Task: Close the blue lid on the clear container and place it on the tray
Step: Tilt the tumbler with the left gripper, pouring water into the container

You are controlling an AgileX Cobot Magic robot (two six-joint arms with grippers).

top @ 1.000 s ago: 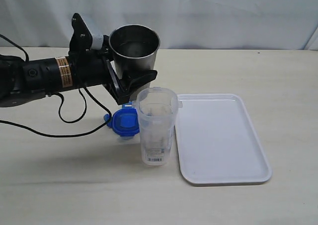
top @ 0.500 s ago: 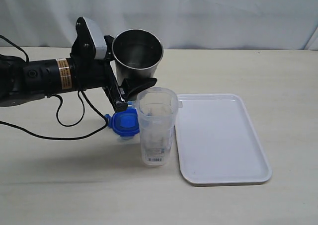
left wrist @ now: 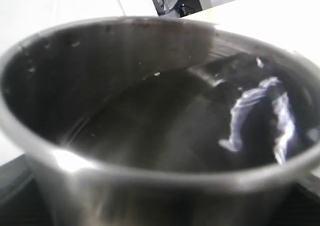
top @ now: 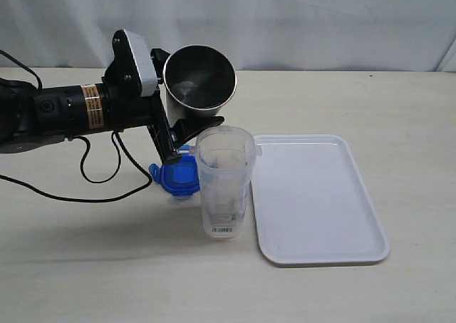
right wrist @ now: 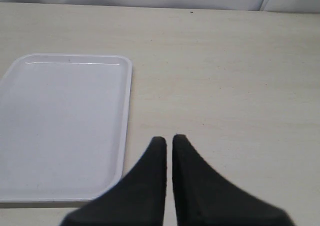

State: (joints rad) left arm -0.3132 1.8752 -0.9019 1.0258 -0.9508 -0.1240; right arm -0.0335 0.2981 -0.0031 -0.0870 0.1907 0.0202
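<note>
The clear container [top: 225,187] stands upright and lidless on the table, just left of the tray [top: 313,195]. The blue lid [top: 179,176] lies flat on the table beside the container's left side. My left gripper [top: 192,134] is shut on a steel tumbler [top: 199,80], held tilted above and behind the container. The tumbler's dark inside [left wrist: 150,121] fills the left wrist view and hides the jaws. My right gripper [right wrist: 165,140] is shut on nothing, hovering over bare table beside the tray [right wrist: 60,126]. It is out of the exterior view.
The left arm's black cable [top: 107,184] loops over the table left of the lid. A pale curtain hangs behind the table. Bare tabletop lies right of the tray and in front of the container.
The left wrist has rolled, tipping the steel tumbler so its mouth faces more forward over the container. Container, lid and tray have not moved.
</note>
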